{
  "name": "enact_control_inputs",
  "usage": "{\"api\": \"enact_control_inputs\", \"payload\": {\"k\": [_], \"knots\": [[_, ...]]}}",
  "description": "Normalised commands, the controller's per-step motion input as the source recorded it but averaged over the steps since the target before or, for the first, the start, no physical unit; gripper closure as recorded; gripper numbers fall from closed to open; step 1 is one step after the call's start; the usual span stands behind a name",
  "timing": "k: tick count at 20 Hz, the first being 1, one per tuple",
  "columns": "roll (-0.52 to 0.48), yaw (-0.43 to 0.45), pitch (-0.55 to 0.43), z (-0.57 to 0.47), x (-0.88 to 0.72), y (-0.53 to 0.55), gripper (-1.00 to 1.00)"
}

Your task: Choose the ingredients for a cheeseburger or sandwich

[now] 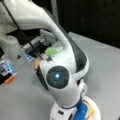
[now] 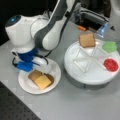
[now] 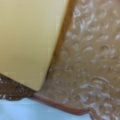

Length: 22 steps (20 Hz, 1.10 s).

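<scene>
On the white paper plate [image 2: 26, 86] lies the sandwich stack: a brown toast square [image 2: 34, 74], the dark round patty [image 2: 51, 78] peeking out at its right, and the yellow cheese square [image 2: 42, 82] on top. My gripper [image 2: 46, 69] hangs low over the stack's far edge. The wrist view is filled by the cheese [image 3: 27, 42], the toast [image 3: 92, 62] and a sliver of patty [image 3: 11, 91]. A second toast square [image 2: 86, 40], the green leaf piece [image 2: 109, 46] and the red disc [image 2: 110, 64] lie in the round tray.
The white round tray [image 2: 87, 75] with crossed dividers stands right of the plate in a front view. The arm's bulky white links [image 1: 58, 77] fill a front view, hiding most of the plate [image 1: 96, 111]. Boxes and an orange item [image 2: 81, 28] lie behind the tray.
</scene>
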Motion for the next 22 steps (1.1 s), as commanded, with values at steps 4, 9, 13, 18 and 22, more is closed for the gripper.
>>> {"api": "enact_control_inputs", "payload": {"k": [4, 9, 13, 18, 22], "knots": [[0.120, -0.015, -0.086, 0.04, -0.04, -0.06, -1.00], [0.030, -0.066, 0.010, 0.19, -0.08, 0.02, -1.00], [-0.057, -0.144, -0.007, 0.43, -0.17, 0.32, -1.00], [-0.190, -0.205, 0.003, 0.29, -0.38, 0.54, -1.00], [-0.217, -0.176, 0.029, 0.16, -0.63, 0.58, -1.00]]}}
